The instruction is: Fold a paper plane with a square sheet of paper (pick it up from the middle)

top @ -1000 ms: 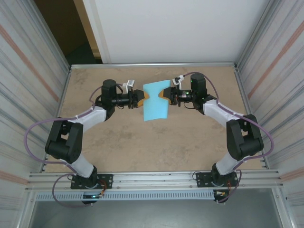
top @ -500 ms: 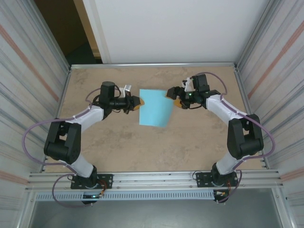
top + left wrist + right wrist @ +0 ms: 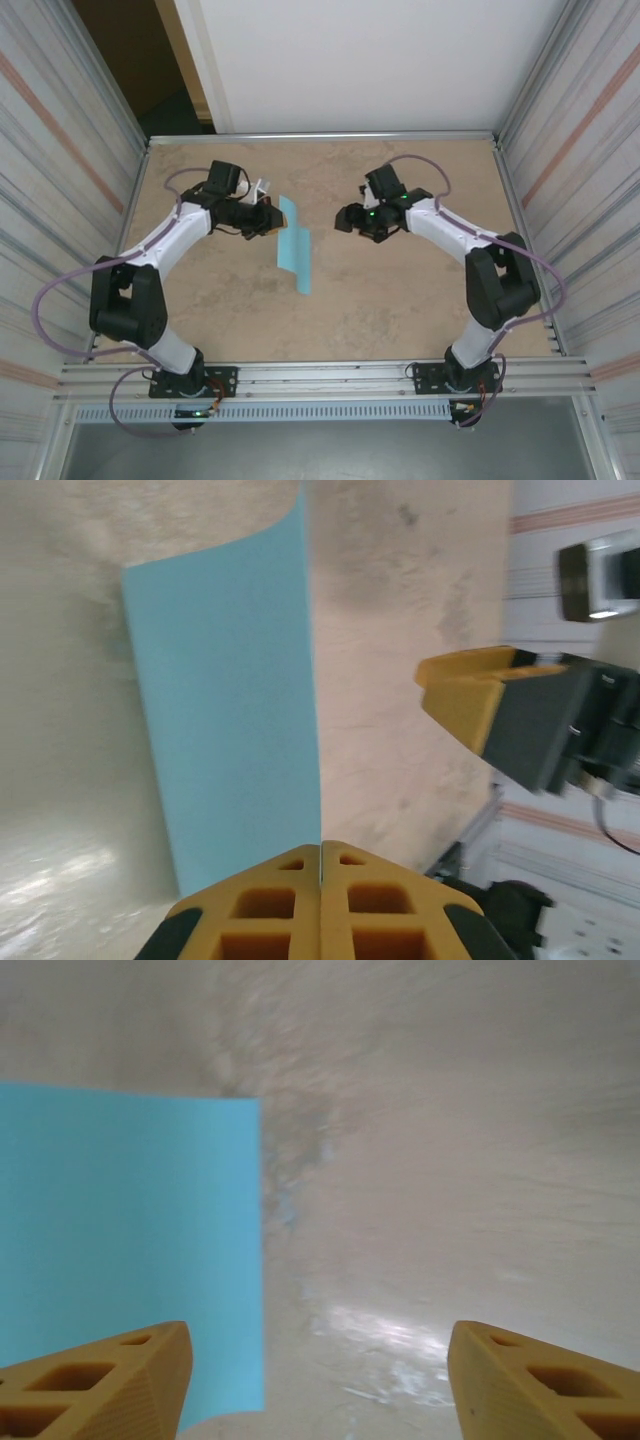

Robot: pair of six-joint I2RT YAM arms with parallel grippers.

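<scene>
Paper first: the square sheet of paper hangs from the left gripper, which we see pinched tight on one edge of it, over the left-centre of the table. From above we see the sheet as a narrow slanted strip, turned nearly edge-on. In the left wrist view the fingers press together with the sheet running out between them, lightly curved. The right gripper stands apart to the right of the sheet, jaws spread and holding nothing; its own view shows the sheet off to one side. Whether the sheet's lower edge touches the table we cannot tell.
</scene>
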